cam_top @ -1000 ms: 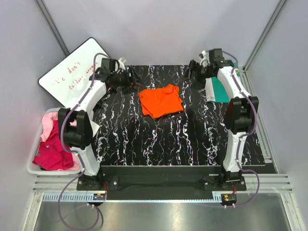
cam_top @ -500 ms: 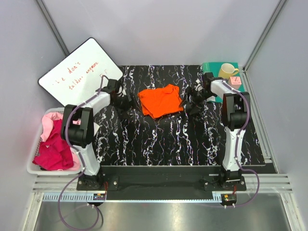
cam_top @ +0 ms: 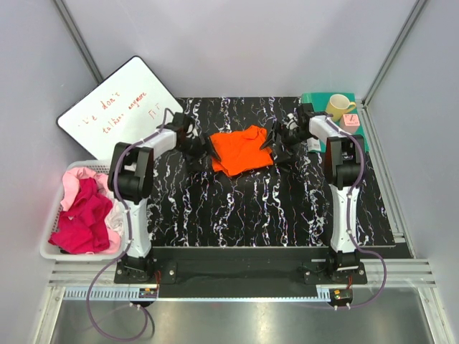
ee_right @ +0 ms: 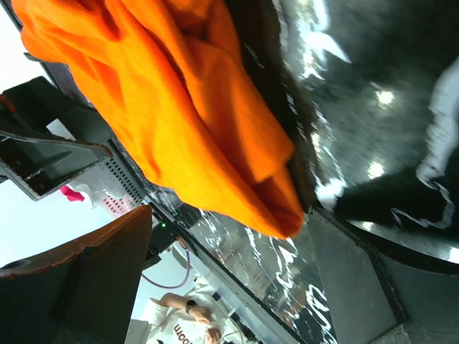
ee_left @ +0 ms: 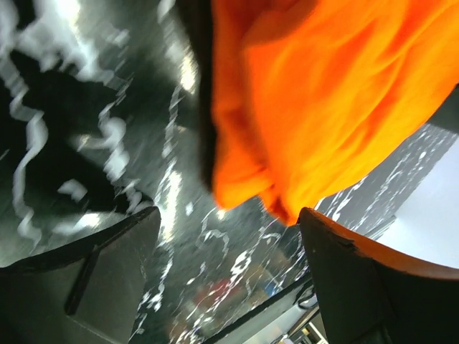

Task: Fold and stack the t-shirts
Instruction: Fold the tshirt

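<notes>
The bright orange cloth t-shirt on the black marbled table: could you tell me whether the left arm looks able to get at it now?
Probably yes. The left pincer stands open right at the left edge of the bright orange cloth t-shirt, with nothing between them.

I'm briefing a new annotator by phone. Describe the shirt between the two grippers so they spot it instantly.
Start at the black, white-veined table top. Near its far middle, between the left gripper and right gripper, lies a folded t-shirt. It is bright orange, unlike the magenta and pale pink garments heaped in the white basket at left.
</notes>
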Robot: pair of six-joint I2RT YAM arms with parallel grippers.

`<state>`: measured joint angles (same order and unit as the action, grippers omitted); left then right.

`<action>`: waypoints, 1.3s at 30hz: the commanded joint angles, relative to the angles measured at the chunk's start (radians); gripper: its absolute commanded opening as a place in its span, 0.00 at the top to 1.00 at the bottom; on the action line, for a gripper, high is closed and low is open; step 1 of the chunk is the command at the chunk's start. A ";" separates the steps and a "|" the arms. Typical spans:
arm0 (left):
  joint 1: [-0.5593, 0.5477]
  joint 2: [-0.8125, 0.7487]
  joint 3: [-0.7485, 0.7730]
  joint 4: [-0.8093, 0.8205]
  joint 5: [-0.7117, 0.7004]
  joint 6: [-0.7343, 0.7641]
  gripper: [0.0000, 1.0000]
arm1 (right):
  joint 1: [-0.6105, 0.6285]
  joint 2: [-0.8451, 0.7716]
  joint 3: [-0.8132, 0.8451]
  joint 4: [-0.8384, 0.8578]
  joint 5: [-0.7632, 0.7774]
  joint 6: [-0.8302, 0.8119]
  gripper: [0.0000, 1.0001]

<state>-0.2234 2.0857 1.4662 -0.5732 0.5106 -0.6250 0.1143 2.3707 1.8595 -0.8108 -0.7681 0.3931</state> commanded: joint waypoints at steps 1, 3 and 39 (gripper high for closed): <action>-0.030 0.118 0.058 0.032 -0.049 -0.010 0.15 | 0.041 0.091 0.015 0.058 0.089 -0.010 0.02; -0.047 0.154 0.080 0.026 -0.040 -0.019 0.21 | 0.048 0.096 0.013 0.058 0.087 -0.005 0.05; -0.152 -0.326 -0.486 -0.036 -0.021 0.012 1.00 | 0.157 -0.523 -0.867 0.101 0.079 -0.033 0.94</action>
<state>-0.3706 1.8572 1.0767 -0.5625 0.5484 -0.6380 0.2485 1.9793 1.1057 -0.6949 -0.7601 0.3359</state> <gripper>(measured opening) 0.030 0.132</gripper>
